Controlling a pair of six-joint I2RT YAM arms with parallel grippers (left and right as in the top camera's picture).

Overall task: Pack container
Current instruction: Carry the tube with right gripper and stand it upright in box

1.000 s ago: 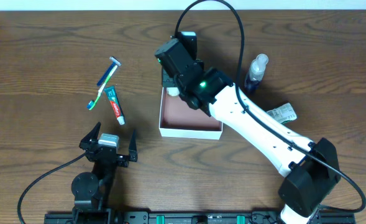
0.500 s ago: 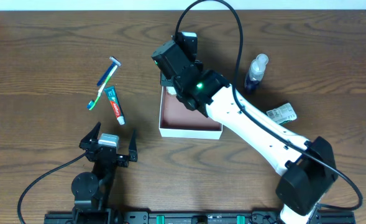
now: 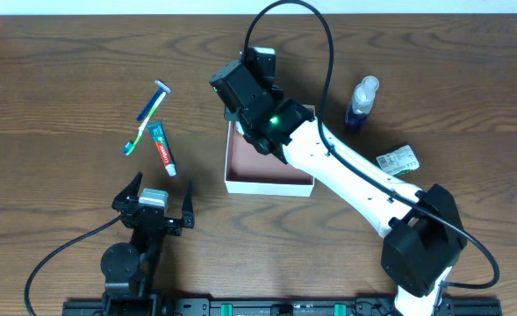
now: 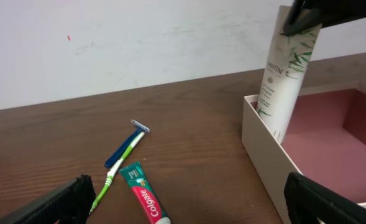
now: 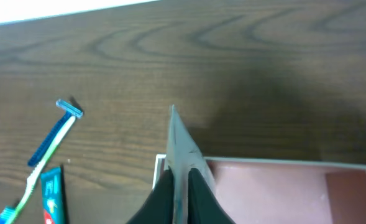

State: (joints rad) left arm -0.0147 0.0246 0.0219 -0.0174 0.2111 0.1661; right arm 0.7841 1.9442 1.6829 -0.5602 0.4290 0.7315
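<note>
Dark wood-grain table [image 3: 65, 70], smooth, softly shiny. The container [image 4: 263, 149] shows thin, matt white walls, card-like, with a matt pink inside. In it a tube [image 4: 288, 74], smooth white plastic. Left of the container, glossy toothpaste [image 4: 145, 202], blue plastic razor [image 4: 125, 144].

The right arm [image 3: 355, 171] had white links between black joints, a green light [image 3: 274, 123] near its wrist and a black cable [image 3: 324, 35] arching off it. The left arm [image 3: 140, 241] was all black, with a grey block [image 3: 154, 196] behind the left gripper [image 3: 162, 183] and a black cord [image 3: 56, 259] at its base.
</note>
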